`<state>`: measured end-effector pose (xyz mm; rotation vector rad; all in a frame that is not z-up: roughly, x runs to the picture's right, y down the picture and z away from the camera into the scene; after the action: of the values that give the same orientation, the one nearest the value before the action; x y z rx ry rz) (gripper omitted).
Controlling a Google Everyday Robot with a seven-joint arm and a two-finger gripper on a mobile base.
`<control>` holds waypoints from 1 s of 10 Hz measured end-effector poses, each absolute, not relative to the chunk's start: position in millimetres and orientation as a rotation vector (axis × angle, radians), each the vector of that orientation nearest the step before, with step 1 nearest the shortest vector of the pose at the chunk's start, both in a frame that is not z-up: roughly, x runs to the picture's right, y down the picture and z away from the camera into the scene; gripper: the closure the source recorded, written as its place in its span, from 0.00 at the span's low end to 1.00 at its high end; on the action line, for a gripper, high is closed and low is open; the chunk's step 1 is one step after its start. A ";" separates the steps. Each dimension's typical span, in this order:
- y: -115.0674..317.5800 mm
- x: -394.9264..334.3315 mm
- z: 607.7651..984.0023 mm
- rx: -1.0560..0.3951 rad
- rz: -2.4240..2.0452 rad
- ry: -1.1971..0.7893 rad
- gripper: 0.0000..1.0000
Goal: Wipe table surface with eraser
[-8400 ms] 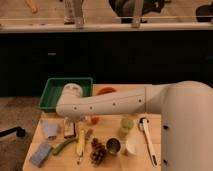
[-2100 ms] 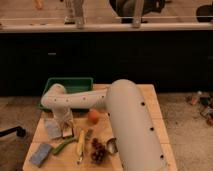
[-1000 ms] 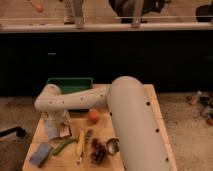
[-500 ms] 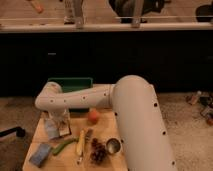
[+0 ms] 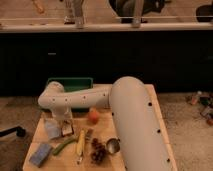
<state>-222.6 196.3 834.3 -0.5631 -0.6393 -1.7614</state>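
The tool (image 5: 65,124) hangs from the end of the white arm (image 5: 80,98) over the left half of the worktop (image 5: 39,136), pointing straight down. Its fingers are drawn in narrow and appear to be shut just above the eraser (image 5: 67,131), a small block with a pale top and a dark brown base that sits at the tool's tip, down on the wood.

Just left of the eraser, and touching or nearly touching it, lies a pale blue-grey cloth (image 5: 52,128). Nearer, towards the left near corner, a flat blue-grey sponge (image 5: 40,154) lies apart from both.

To the right of the eraser an orange fruit (image 5: 93,116) rests just beside the arm. Nearer than that, a long green vegetable (image 5: 64,146) and a yellow banana-like item (image 5: 80,142) lie side by side. A dark bunch of grapes (image 5: 98,151) sits right of them, with a small metal cup (image 5: 113,146) close against the arm's wide body.

A green plastic tray (image 5: 70,81) stands at the far left edge, partly hidden behind the arm.
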 end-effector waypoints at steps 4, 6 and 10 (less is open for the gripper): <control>207.4 -222.3 850.2 -0.613 -1.760 -0.663 1.00; 207.1 -210.0 852.9 -0.624 -1.732 -0.658 1.00; 176.6 -191.7 860.2 -0.575 -1.663 -0.623 1.00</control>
<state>-191.7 176.6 860.2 -0.5745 -0.6234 -1.6632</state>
